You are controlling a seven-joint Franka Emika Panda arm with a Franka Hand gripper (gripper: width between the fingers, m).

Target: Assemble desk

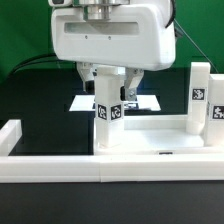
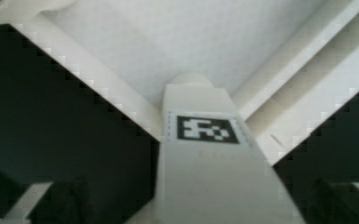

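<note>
The white tabletop panel [image 1: 158, 135] lies flat at the exterior view's right, rim up. One white leg [image 1: 109, 118] with a tag stands upright at its near left corner. My gripper [image 1: 112, 92] hangs right above it, with a finger on either side of the leg's top. In the wrist view the leg [image 2: 211, 150] runs up the middle toward the panel [image 2: 158, 45]. The dark fingers [image 2: 55, 205] stand apart from the leg with gaps on both sides, so my gripper [image 2: 202, 208] is open. Two more legs [image 1: 200, 92] [image 1: 215, 118] stand upright at the panel's right side.
The long low white border wall [image 1: 60, 168] runs along the front, with an end piece [image 1: 10, 135] at the left. The marker board [image 1: 84, 103] lies flat behind the gripper on the black table. A green backdrop stands behind.
</note>
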